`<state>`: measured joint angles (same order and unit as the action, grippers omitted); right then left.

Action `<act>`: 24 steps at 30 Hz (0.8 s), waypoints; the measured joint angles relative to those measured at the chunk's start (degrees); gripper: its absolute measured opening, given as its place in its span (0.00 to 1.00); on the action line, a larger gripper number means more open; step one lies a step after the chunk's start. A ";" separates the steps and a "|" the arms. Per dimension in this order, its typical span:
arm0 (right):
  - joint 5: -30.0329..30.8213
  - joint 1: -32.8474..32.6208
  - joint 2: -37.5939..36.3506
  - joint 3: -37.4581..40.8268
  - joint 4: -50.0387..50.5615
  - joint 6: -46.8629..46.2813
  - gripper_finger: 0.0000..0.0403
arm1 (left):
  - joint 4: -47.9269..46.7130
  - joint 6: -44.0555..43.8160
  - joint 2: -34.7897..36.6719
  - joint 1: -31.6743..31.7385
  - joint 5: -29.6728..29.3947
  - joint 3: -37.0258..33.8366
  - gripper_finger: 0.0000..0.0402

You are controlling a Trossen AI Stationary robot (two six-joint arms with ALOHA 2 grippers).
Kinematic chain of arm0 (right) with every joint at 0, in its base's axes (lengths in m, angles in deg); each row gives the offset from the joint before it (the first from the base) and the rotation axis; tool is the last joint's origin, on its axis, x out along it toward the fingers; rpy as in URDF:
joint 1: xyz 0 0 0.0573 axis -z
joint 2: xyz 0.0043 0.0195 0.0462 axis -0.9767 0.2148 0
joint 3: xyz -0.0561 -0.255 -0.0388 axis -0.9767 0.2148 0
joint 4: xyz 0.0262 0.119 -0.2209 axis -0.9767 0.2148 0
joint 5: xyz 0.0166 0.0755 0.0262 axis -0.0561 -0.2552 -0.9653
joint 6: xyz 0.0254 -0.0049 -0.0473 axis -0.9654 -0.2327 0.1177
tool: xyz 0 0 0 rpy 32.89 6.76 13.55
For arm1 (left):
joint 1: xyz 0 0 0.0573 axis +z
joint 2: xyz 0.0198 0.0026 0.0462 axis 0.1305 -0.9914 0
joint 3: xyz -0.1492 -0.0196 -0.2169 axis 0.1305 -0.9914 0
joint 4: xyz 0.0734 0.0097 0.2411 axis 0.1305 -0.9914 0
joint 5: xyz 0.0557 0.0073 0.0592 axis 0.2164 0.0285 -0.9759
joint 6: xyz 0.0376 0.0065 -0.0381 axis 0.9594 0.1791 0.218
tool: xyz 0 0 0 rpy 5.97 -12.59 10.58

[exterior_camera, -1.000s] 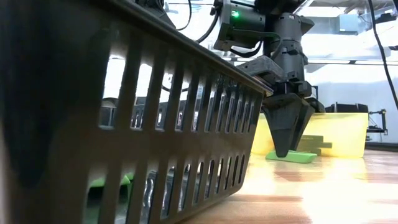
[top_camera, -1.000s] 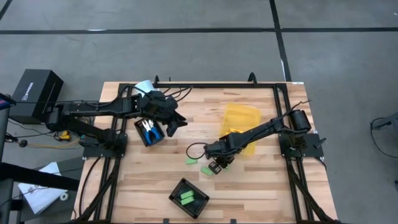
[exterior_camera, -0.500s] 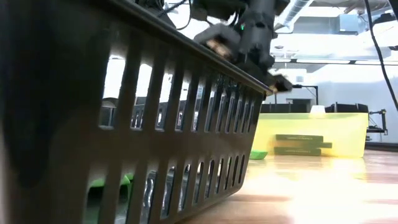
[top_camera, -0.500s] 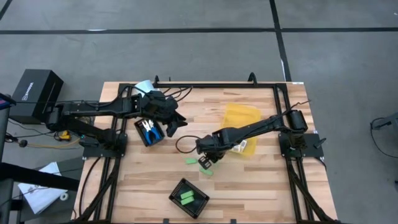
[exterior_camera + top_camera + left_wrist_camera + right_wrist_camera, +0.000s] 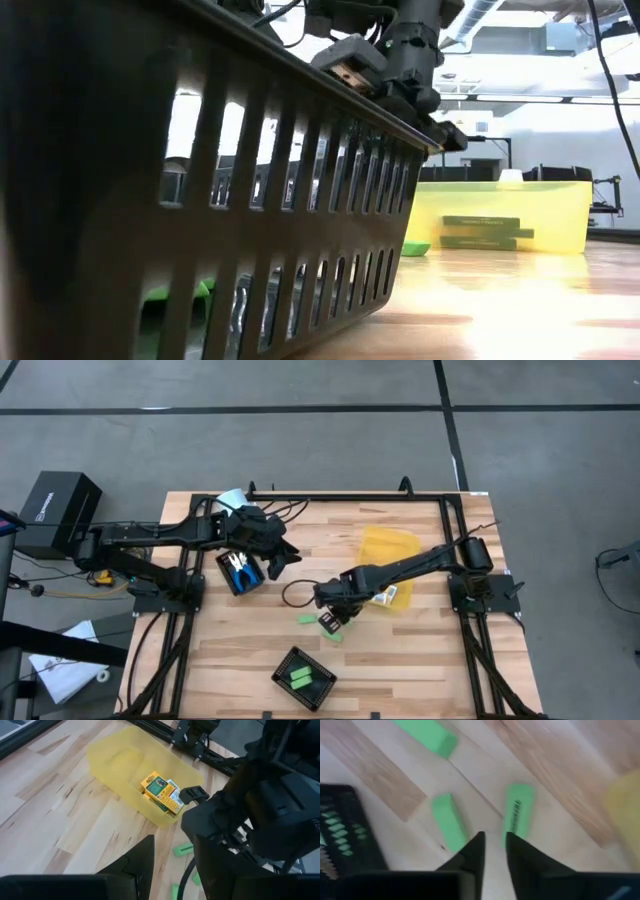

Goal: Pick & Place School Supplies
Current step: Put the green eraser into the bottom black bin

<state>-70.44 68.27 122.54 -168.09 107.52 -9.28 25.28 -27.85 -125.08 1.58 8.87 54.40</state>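
Note:
Three light-green oblong pieces lie flat on the wooden table [image 5: 250,630] near its middle: one [image 5: 449,820], one [image 5: 517,812] and one farther off [image 5: 427,735]. My right gripper [image 5: 494,840] hangs above the first two, fingers pointing down. It is a little open, with nothing between its fingers. In the high view it [image 5: 333,612] stands by the pieces [image 5: 307,618]. Yellow-orange packs [image 5: 161,792] lie in the yellow bin [image 5: 120,760]. Blue-handled pliers [image 5: 238,567] lie in a black tray. My left gripper [image 5: 281,559] waits open and empty beside that tray.
A second black tray [image 5: 303,678] near the front edge holds more green pieces [image 5: 300,677]; its slotted wall [image 5: 200,200] fills the low view and hides my right gripper's fingers there. A black frame runs along the table's far and side edges. A cable loop [image 5: 295,595] lies by the right gripper.
My right gripper has risen off the table, where its fingertips stood on a green piece. It has also gone a little toward the table's left edge. That piece now lies uncovered on the wood beside the others.

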 joint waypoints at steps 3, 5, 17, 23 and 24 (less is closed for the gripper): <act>-0.11 0.00 0.29 1.55 -0.62 -0.33 0.28 | -0.11 0.00 0.00 0.00 0.00 0.00 0.33; -0.22 0.02 0.61 2.19 -0.78 0.28 0.33 | -0.18 0.61 0.00 0.00 -0.02 0.00 0.33; -5.81 0.21 6.54 2.18 -6.17 2.19 0.40 | -0.68 2.08 0.02 0.00 0.00 -0.90 0.33; -5.22 0.17 7.79 1.88 -5.07 2.50 0.35 | -0.42 1.81 0.15 0.00 1.30 -5.19 0.33; -4.87 0.26 7.79 1.88 -4.91 2.65 0.34 | -0.81 1.66 0.15 0.00 1.40 -5.96 0.33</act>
<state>-75.31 68.53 130.33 -166.20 102.61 -6.64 24.47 -26.19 -124.93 1.58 10.27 48.44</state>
